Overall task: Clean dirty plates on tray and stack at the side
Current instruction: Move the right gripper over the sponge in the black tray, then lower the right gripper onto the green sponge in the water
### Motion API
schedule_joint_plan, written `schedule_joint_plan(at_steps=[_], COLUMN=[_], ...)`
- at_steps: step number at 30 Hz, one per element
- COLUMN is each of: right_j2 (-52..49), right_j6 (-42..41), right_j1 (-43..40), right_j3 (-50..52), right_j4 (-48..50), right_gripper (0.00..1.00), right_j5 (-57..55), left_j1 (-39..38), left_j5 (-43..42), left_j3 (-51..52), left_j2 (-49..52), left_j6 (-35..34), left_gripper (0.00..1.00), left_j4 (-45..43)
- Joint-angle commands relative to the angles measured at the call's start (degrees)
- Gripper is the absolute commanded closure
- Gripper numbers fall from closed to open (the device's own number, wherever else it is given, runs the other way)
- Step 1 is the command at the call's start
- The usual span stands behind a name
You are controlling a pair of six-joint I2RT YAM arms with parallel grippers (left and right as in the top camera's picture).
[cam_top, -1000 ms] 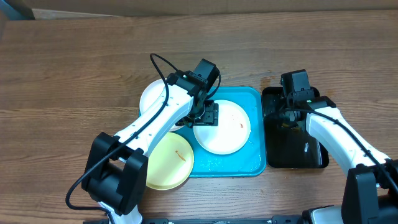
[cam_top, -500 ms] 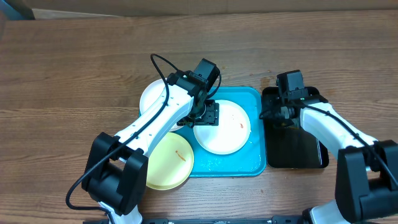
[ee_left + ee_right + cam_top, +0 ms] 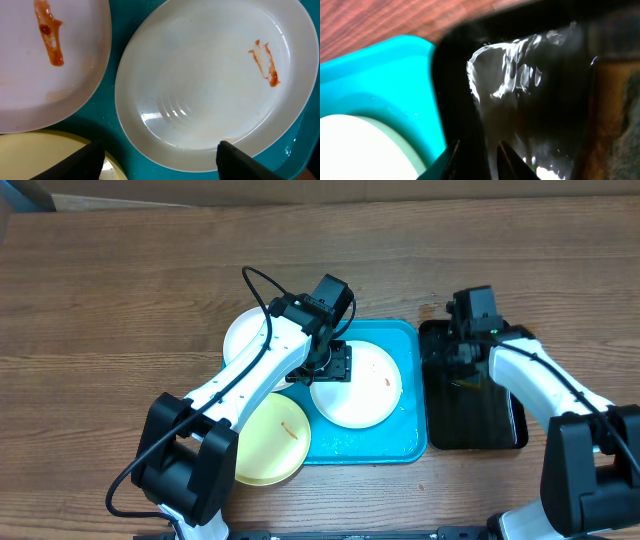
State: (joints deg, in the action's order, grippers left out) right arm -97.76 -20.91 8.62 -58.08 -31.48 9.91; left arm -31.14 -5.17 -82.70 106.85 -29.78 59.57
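We hold nothing
Left pincer (image 3: 161,164) gapes over white plate (image 3: 200,75); right pincer (image 3: 479,161), three o'clock, barely parted over black tray (image 3: 470,418)

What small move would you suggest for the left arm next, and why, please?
Probably lower the left gripper and close it on the near rim of the white plate lying in the tray. Its jaws stand open above that rim, holding nothing. The plate carries a red smear, so it likely needs to be gripped or steadied before cleaning.

Wooden table (image 3: 120,290) with cyan tray (image 3: 370,446) beside black tray (image 3: 470,428)
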Motion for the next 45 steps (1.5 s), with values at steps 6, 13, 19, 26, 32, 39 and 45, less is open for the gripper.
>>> schedule_joint_plan(at_steps=[6,13,19,26,32,39,45], right_j2=[5.0,5.0,4.9,5.0,5.0,5.0,4.9], right_j6=[6.4,6.4,6.4,6.4,6.4,6.4,6.4], right_j1=[-0.9,-1.9,-3.5,-5.5,-5.6,-7.5,-8.7], right_j3=[-17.0,-18.6,-18.5,-18.5,-18.5,-18.5,-18.5], right_j4=[-18.0,-22.6,-24.9,-25.6,-25.2,-25.3,-25.7], right_gripper=[0.62,0.59,0.57,0.57,0.57,0.57,0.46], right_j5=[-0.9,-2.4,-4.3,-4.3,-4.3,-4.6,-4.5], left_j1=[-0.4,-0.3,-0.3,-0.4,-0.4,-0.4,-0.5], left_j5=[-0.2,-0.2,1.0,2.6,2.4,2.1,2.2], left_j3=[4.4,10.3,10.6,12.4,12.9,12.9,12.9], left_j2=[-0.2,-0.2,-0.2,-0.2,-0.2,-0.2,-0.2], left_j6=[-3.8,-5.2,-5.8,-9.3,-9.3,-9.2,-9.2], left_gripper=[0.35,0.43,0.55,0.60,0.71,0.73,0.73], left_j4=[-0.4,-5.7,-5.9,-8.5,-10.8,-13.2,-13.3])
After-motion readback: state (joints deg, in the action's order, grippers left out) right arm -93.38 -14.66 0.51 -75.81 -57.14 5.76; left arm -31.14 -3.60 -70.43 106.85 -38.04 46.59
